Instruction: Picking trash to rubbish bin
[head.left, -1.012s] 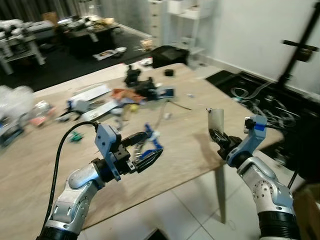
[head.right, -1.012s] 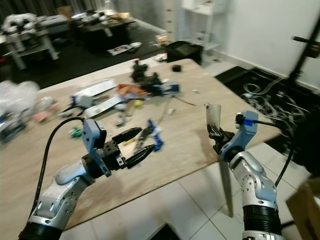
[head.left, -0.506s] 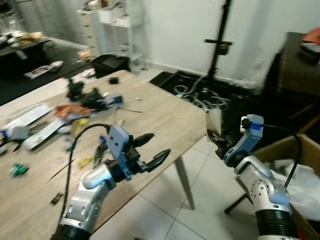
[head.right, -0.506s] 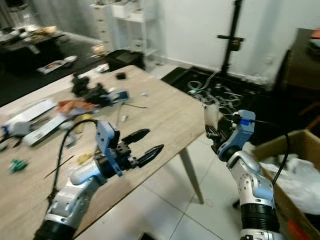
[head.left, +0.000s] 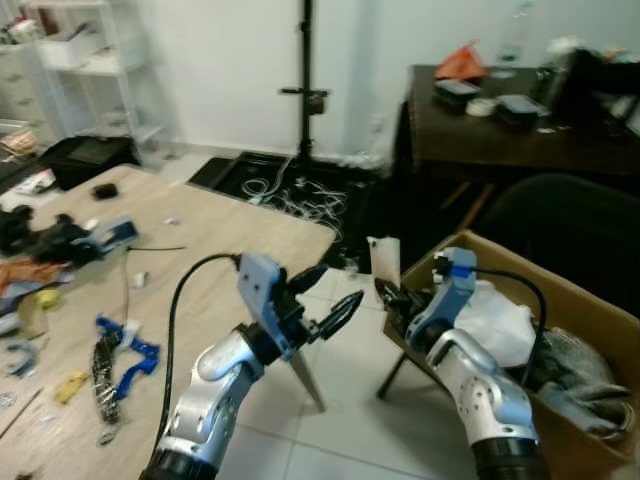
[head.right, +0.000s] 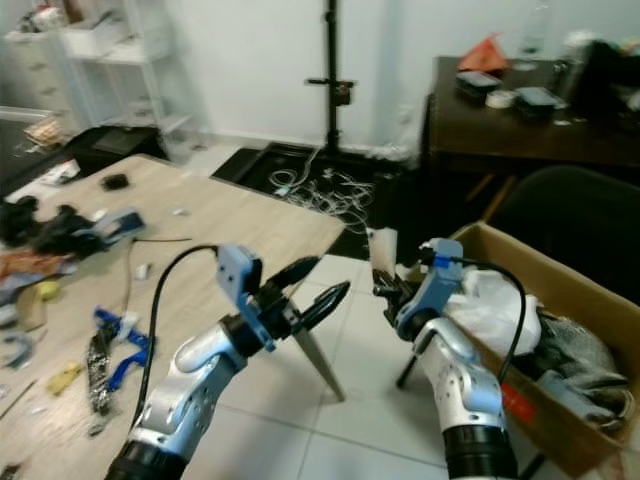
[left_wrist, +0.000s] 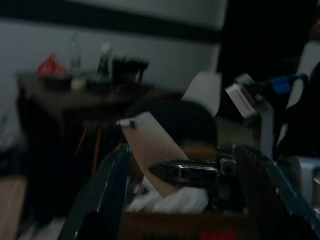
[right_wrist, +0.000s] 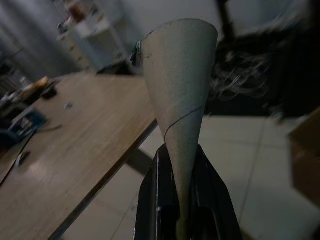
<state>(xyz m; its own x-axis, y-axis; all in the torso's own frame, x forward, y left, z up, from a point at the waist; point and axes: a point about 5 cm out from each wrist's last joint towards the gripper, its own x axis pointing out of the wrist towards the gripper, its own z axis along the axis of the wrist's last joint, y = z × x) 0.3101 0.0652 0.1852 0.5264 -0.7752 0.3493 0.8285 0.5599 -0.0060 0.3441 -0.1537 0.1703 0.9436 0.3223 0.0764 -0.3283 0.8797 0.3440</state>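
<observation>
Upright, a pale paper cone (right_wrist: 180, 90), squashed flat at its narrow end, widens above the right gripper (head.left: 392, 298), whose fingers are clamped tight on that narrow end. Just beyond that gripper sits an open cardboard box (head.left: 590, 310) of crumpled trash. Alongside, the left gripper (head.left: 333, 300) is spread wide, holding nothing.

Cluttered wooden table (head.left: 215, 235), blue tool (head.left: 120, 355), black stand (head.left: 305, 95), dark desk (head.left: 520, 135), white shelves (head.left: 85, 60), tangled cables (head.left: 300, 195)
</observation>
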